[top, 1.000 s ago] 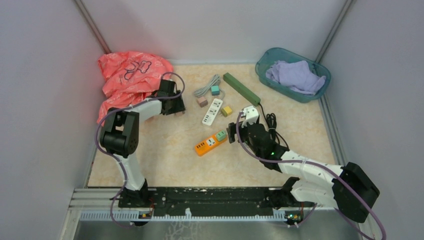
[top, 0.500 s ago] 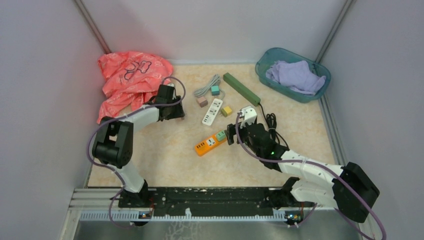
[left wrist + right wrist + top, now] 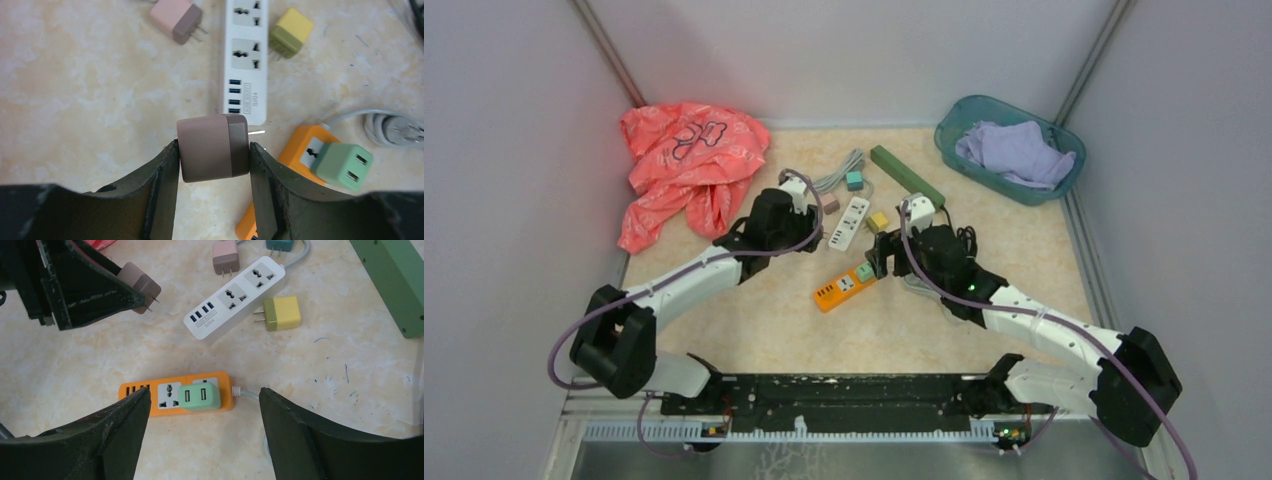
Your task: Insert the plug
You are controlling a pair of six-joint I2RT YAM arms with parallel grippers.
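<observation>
My left gripper is shut on a brown plug, held off the table with its prongs pointing right, just short of the white power strip's near end. From the right wrist view the same brown plug pokes out of the left gripper. An orange power strip lies below, with a green adapter sitting in one socket. My right gripper hangs open above that strip, its fingers either side of it without touching. From above, the left gripper and the right gripper flank the white power strip.
A yellow plug, a pink plug and a teal plug lie round the white power strip. A long green strip and black cable lie behind. Red cloth back left, teal basket back right.
The left arm has swung right, away from the red cloth, to the near end of the white strip, and its jaws have narrowed. The right gripper has shifted slightly back and left.
</observation>
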